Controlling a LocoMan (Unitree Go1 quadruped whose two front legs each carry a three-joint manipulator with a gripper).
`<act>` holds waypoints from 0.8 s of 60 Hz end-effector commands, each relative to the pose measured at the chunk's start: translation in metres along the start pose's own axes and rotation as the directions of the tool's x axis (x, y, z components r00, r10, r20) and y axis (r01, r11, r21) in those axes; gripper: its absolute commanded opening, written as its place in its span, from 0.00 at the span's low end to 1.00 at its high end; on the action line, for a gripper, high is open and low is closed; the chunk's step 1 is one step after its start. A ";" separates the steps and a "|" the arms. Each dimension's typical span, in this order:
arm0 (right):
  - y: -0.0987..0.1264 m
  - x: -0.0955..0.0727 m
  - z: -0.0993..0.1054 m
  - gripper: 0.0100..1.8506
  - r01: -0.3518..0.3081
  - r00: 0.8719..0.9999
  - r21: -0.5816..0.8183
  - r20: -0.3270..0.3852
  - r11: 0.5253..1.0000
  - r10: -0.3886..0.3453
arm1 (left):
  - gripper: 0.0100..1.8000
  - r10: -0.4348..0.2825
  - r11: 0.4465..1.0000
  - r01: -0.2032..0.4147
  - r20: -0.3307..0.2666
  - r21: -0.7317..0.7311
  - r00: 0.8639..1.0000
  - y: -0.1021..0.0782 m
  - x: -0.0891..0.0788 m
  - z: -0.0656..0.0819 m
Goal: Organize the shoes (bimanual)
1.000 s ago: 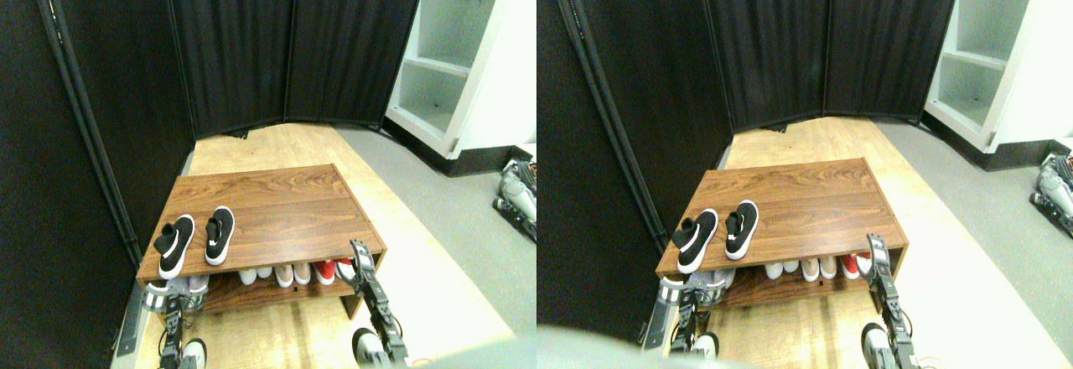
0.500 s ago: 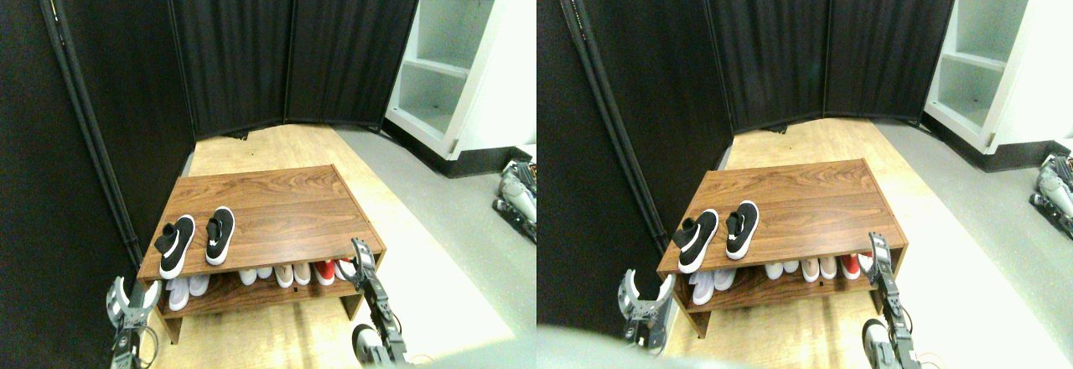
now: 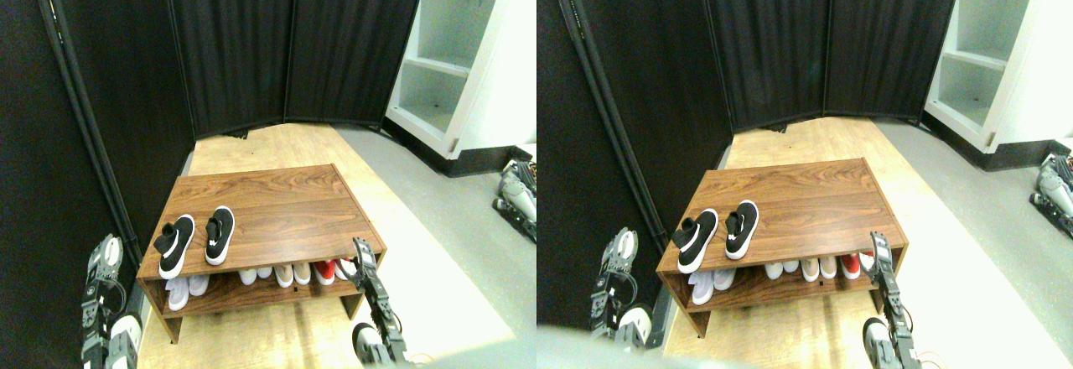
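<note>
Black shoes: two, a pair (image 3: 194, 241), sitting side by side on the left end of the wooden top, in the lower left of the frame; toes pointing toward the camera, white soles showing; the left one (image 3: 175, 246) lying just beside the right one (image 3: 220, 235), a narrow strip of wood showing between them.
Shoe rack: one, a low brown wooden bench (image 3: 285, 210) with an open shelf beneath, standing in the lower middle of the frame on the pale wood floor.
Shoes on the lower shelf: pale ones (image 3: 186, 288) lining up from the left end to past the middle, about six toes showing, count unsure in the shadow; one red shoe (image 3: 325, 272) sitting near the right end.
Left gripper: one (image 3: 106, 253), hanging at the far left edge of the frame, outside the rack's left end, apart from the black pair; whether its claw is spread or pressed together, I cannot tell.
Right gripper: one (image 3: 363, 256), standing at the rack's front right corner, near the red shoe; its claw state is too small to tell.
Screens: black folding panels (image 3: 235, 42) filling the upper left and top middle.
White shelving: one unit (image 3: 444, 59) standing in the upper right.
Grey floor: a strip (image 3: 453, 218) running along the right side.
</note>
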 end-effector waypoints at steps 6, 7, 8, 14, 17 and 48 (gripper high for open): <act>0.003 0.002 0.005 0.24 -0.024 0.999 -0.005 0.042 1.000 0.024 | 0.00 0.035 0.998 -0.037 -0.035 -0.047 0.999 -0.007 0.023 -0.018; 0.003 0.002 0.005 0.24 -0.027 0.999 -0.006 0.040 1.000 0.027 | 0.00 0.036 0.998 -0.039 -0.050 -0.050 0.998 -0.007 0.026 -0.022; 0.003 0.002 0.005 0.24 -0.027 0.999 -0.006 0.040 1.000 0.027 | 0.00 0.036 0.998 -0.039 -0.050 -0.050 0.998 -0.007 0.026 -0.022; 0.004 0.002 0.005 0.23 -0.032 0.999 0.003 0.039 0.999 0.032 | 0.00 0.044 0.997 -0.052 -0.134 -0.061 0.990 -0.010 0.038 -0.034; 0.003 0.001 0.007 0.24 -0.025 0.999 0.009 0.043 1.000 0.025 | 0.00 0.064 0.997 -0.071 -0.156 -0.039 0.986 -0.014 0.046 -0.044; -0.001 -0.002 0.012 0.23 -0.010 0.998 0.023 0.067 1.000 0.008 | 0.00 0.160 0.985 -0.171 -0.229 -0.032 0.960 -0.031 0.051 -0.084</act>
